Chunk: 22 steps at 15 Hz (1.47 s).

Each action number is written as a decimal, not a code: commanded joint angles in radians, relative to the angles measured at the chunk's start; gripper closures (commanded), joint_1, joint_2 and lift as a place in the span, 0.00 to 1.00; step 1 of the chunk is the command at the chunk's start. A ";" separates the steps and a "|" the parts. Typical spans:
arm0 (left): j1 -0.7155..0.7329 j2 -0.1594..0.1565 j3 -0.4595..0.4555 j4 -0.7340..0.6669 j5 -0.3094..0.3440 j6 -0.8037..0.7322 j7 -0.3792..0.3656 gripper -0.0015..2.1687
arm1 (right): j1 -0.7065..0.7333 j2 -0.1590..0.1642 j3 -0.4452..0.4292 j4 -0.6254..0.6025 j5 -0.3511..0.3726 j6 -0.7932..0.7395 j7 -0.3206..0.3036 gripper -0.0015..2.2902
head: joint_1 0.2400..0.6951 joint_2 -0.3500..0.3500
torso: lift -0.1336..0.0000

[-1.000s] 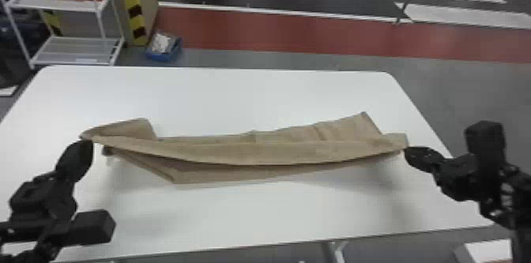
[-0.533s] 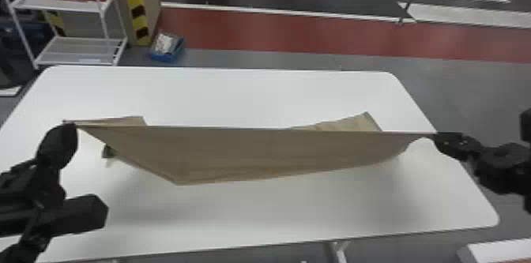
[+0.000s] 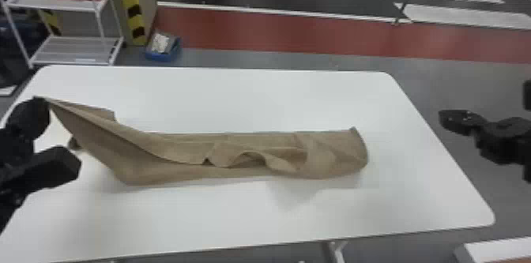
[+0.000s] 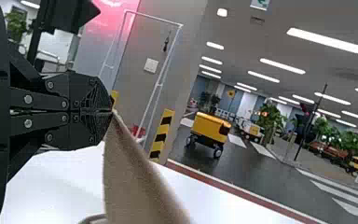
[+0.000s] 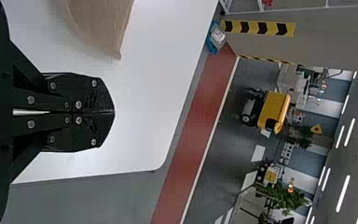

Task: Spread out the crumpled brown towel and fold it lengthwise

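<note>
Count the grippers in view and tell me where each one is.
2. The left gripper is shut on a raised left corner of the brown towel. The right gripper is shut and empty, past the right edge of the table in the head view.

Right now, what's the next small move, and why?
I'd probably open the right gripper and bring it to the right end of the towel. It's shut on nothing, off to that side, while the left gripper holds the opposite end raised. The free end lies loose on the table, so pulling from the left alone would likely drag it.
</note>
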 commanded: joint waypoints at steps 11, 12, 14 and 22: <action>-0.195 -0.045 -0.078 0.171 0.101 -0.018 -0.023 0.67 | -0.045 0.082 0.222 0.018 0.058 0.028 0.089 0.29 | 0.98 0.45 | 0.10; -0.195 -0.045 -0.078 0.171 0.098 -0.018 -0.025 0.67 | -0.029 0.082 0.262 0.017 0.114 -0.061 0.097 0.29 | 1.00 0.47 | 0.10; -0.195 -0.049 -0.080 0.170 0.090 -0.018 -0.025 0.67 | -0.019 0.082 0.339 0.018 0.214 -0.165 0.115 0.29 | 1.00 0.52 | 0.10; -0.181 -0.045 -0.089 0.171 0.064 -0.012 -0.028 0.66 | -0.011 0.090 0.575 0.057 0.556 -0.530 0.261 0.29 | 1.00 0.69 | 0.10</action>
